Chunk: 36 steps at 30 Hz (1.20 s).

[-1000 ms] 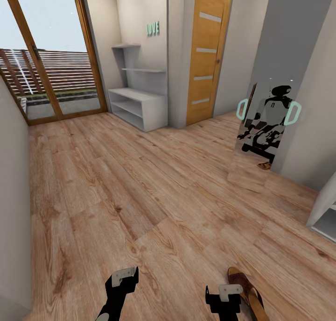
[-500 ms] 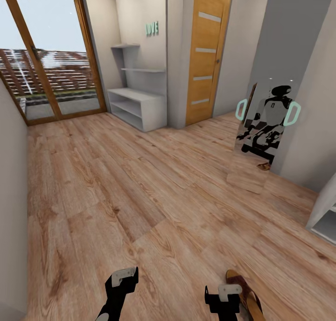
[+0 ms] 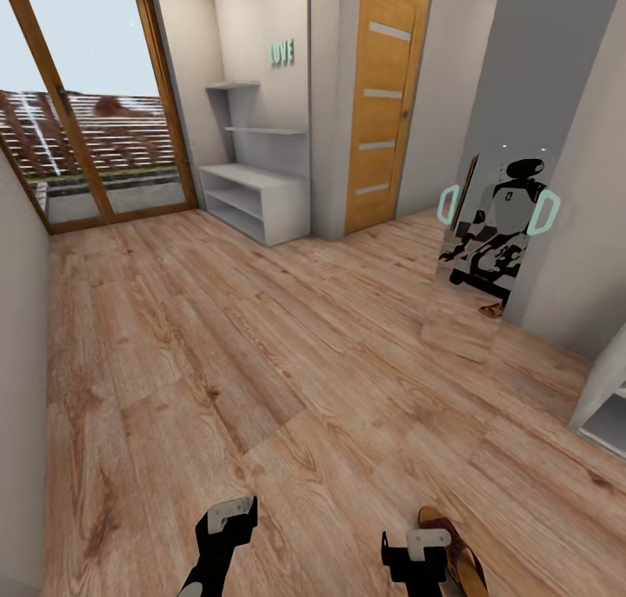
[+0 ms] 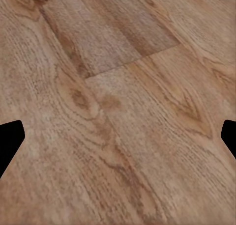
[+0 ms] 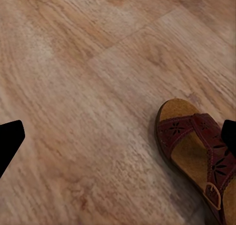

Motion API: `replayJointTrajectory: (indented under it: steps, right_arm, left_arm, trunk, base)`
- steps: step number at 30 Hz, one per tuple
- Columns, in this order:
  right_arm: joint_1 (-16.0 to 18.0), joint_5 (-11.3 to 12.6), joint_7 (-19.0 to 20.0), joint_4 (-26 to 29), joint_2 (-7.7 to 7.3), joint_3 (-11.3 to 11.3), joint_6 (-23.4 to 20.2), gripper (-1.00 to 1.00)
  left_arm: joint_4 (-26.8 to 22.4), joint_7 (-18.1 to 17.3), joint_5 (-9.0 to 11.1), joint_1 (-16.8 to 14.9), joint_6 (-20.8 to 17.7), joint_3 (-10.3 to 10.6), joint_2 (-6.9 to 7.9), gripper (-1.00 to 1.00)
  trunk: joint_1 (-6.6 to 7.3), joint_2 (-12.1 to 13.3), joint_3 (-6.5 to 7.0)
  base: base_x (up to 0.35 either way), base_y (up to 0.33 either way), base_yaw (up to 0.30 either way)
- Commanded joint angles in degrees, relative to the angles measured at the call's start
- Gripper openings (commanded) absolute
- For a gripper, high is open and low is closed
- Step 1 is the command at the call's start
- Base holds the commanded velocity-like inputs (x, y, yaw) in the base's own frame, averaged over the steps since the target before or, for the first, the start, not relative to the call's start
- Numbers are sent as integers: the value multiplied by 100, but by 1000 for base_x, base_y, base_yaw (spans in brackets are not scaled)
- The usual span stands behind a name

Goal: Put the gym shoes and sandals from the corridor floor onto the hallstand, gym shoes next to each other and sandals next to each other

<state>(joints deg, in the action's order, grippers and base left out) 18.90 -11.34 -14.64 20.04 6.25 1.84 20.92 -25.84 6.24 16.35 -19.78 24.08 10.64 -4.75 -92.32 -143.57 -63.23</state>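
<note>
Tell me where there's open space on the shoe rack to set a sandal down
The hallstand by the glass door looks bare: flat top and the open shelf levels below show nothing on them, nor do the floating shelves above. The corridor floor between it and the robot is open too. One sandal lies on the floor beside the right gripper.

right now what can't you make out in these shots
- Sandal: its heel end is cut off by the right wrist view's edge; in the head view the right tool covers part of it.
- Hallstand: far off in the head view, its shelves' contents too small to tell.
- Mirror: a small brown thing at its foot, too small to identify.
- Left tool: finger spacing unclear in the head view.
</note>
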Motion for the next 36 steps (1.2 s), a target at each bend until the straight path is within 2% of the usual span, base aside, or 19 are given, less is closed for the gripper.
replayJointTrajectory:
  steps: [1,18,36]
  right_arm:
    - [0,0,-4,0,2,0,0,100]
    - [0,0,-19,0,15,0,0,100]
    - [0,0,-21,0,16,0,0,100]
  left_arm:
    - [0,0,0,0,0,0,0,100]
    - [0,0,-9,0,0,10,-6,100]
    - [0,0,-9,0,0,9,-8,100]
  trunk:
    - [0,0,0]
    - [0,0,0]
    - [0,0,0]
  base:
    - [10,-10,0]
    - [4,-21,0]
    - [-33,-179,0]
